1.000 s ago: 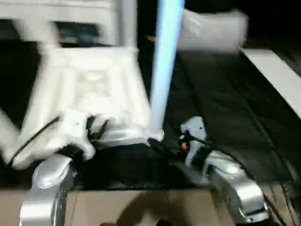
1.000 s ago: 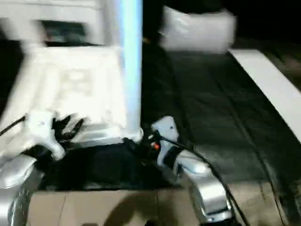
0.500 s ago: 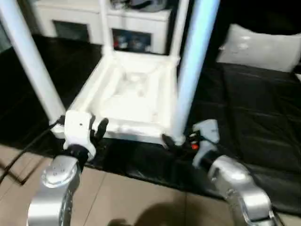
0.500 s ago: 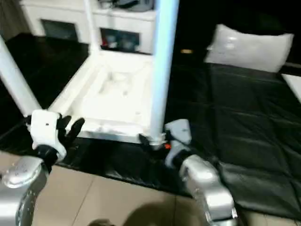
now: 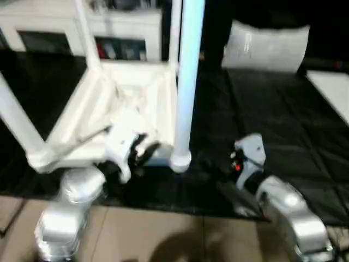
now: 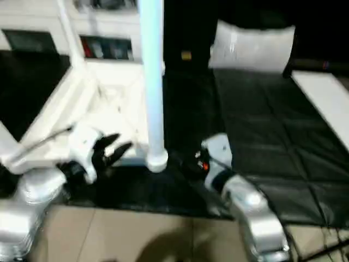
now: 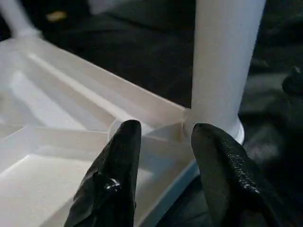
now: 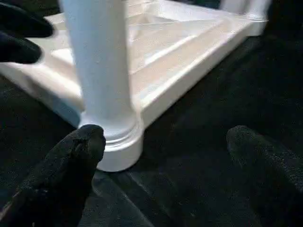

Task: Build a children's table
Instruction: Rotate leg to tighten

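The children's table (image 5: 125, 103) lies top-down on the black mat (image 5: 272, 136), legs seated. Both grippers hang released: left gripper (image 5: 143, 153) at the near rim, right gripper (image 8: 165, 156) wide beside the near-right leg (image 5: 185, 82). Next likely calls for flipping it upright.

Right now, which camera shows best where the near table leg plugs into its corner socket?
The right wrist view: the near leg meets its socket close up. The left wrist view crops the joint; both eye views show it small and far off.

Black quilted mat (image 5: 272, 120) on tan tile floor (image 5: 163, 234), white shelved cabinet (image 5: 49, 24) behind, white pillow (image 5: 264, 46)
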Robot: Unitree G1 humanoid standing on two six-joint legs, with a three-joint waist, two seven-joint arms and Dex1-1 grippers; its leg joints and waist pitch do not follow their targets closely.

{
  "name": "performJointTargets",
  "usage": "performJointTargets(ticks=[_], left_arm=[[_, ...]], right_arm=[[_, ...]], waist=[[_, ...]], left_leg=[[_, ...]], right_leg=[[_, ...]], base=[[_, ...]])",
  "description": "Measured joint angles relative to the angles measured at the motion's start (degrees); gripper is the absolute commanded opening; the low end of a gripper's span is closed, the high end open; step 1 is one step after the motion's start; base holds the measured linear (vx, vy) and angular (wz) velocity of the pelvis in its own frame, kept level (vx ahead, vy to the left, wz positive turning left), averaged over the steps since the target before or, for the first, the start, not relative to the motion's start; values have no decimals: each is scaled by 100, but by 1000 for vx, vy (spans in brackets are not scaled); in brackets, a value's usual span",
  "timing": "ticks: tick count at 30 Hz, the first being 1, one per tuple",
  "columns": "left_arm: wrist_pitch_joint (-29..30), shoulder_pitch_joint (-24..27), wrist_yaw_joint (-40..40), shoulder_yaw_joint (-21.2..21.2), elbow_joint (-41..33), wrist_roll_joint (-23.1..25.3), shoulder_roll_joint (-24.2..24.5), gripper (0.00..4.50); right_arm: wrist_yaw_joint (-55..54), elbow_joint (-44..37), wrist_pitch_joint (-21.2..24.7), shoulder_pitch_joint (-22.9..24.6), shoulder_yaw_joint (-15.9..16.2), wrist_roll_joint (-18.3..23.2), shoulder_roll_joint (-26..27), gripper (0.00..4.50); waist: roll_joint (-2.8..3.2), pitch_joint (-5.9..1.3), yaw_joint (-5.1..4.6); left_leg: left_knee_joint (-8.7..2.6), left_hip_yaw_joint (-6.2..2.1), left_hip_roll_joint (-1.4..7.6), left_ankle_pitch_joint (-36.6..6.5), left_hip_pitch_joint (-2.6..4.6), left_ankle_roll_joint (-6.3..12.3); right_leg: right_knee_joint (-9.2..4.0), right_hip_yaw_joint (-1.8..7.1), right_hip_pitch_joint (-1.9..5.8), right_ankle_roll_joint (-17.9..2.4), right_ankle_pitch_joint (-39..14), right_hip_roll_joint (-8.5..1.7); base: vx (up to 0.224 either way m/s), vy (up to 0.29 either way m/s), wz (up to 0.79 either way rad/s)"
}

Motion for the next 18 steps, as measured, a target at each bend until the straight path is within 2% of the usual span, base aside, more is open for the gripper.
performJointTargets(ticks=[3,5,9,14,18], left_arm=[[-172,-383,-763,-392,529,1,396,234],[-278,-545,-1103,-491,825,14,600,270],[-455,-1036,-1924,-814,1612,4,758,272],[-1141,-1623,-2176,-1015,2620,221,701,222],[-1537,-1916,-2226,-1068,3157,295,559,190]], right_arm=[[421,70,-37,-142,133,66,-237,450],[625,103,-105,-183,147,119,-366,450],[1009,224,-148,-223,156,205,-591,450],[1220,257,-188,-298,161,272,-667,450],[1295,269,-196,-341,165,307,-685,450]], waist=[[5,2,33],[7,1,46],[6,2,77],[6,2,74],[6,2,87]], left_leg=[[-2,18,0,3,-48,44],[-2,30,-1,-1,-71,52],[-2,46,-1,-2,-67,56],[-2,54,2,13,-59,41],[-2,56,5,21,-58,39]], right_leg=[[2,7,-46,-22,4,-3],[11,14,-79,-28,4,-6],[15,18,-83,-31,0,-10],[16,19,-79,-16,-2,-11],[16,17,-77,-16,2,-11]], base=[[17,6,0],[0,0,0],[0,0,0],[0,0,0],[0,0,0]])
